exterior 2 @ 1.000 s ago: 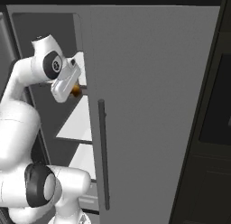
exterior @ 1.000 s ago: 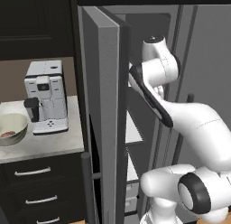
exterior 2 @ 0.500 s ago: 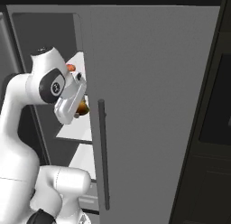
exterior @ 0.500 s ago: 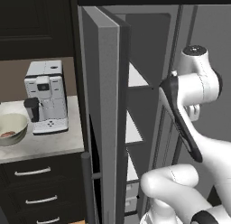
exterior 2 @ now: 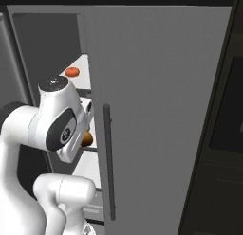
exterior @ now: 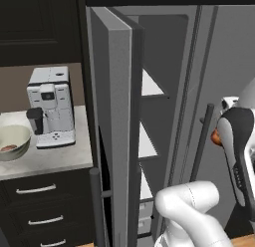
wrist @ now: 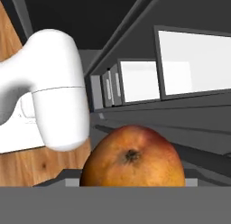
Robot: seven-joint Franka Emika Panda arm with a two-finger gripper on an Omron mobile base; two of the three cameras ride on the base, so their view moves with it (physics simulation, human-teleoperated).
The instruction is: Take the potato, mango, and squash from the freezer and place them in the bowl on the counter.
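Claw (wrist: pixel 133 184): finger tips hidden behind the fruit in the hand view; whether they are clamped on it cannot be told.
Mango (wrist: pixel 133 157): red-orange with a dark spot, sits right against the claw in the hand view; shows as an orange patch beside the wrist in the left base view (exterior: pixel 215 137) and the right base view (exterior 2: pixel 86 139).
Freezer (exterior 2: pixel 156 111): just ahead of the claw; thick grey door (exterior: pixel 115 121) stands open, white shelves (exterior: pixel 149 85) inside, pale drawers (wrist: pixel 137 81) low down.
Second fruit: a small red-orange piece (exterior 2: pixel 71 72) lies on an upper shelf, above the claw.
Floor (wrist: pixel 31 164): wood planks below the claw.
Counter (exterior: pixel 47 159): light stone slab over black drawers with silver handles, well to the left of the claw, beyond the door.
Bowl (exterior: pixel 12 141): pale, on the counter at its left edge, something reddish inside.
Coffee machine (exterior: pixel 50 106): white, just beside the bowl on the counter.
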